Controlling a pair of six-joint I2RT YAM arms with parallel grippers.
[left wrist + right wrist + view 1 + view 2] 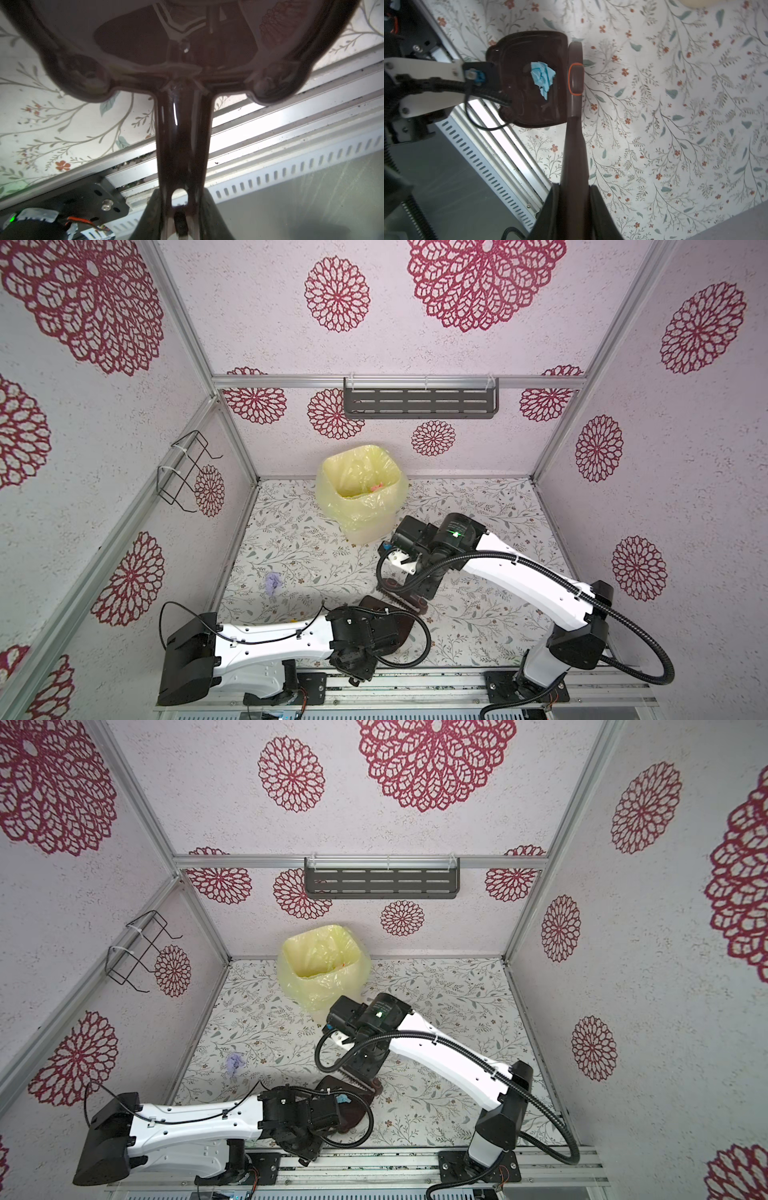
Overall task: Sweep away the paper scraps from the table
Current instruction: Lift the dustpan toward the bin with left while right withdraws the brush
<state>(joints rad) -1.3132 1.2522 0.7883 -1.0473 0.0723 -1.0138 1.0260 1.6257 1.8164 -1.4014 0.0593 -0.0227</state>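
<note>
Right wrist view: the right gripper (574, 193) is closed tight on the brush (574, 135) handle, with the brush head just beside the dustpan (529, 108), which holds a light-blue paper scrap (543, 78). The left gripper (180, 195) pinches the dustpan handle; a lilac paper scrap (273, 584) lies on the table (316, 556), well apart from both.

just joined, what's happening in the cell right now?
Sweep-up in progress. The left gripper is shut on the handle of the dustpan, the right gripper on the brush, whose head sits beside the pan's open edge. One light blue scrap lies in the pan; a lilac scrap is loose on the table, toward the left wall. The bag-lined bin stands at the back.
</note>
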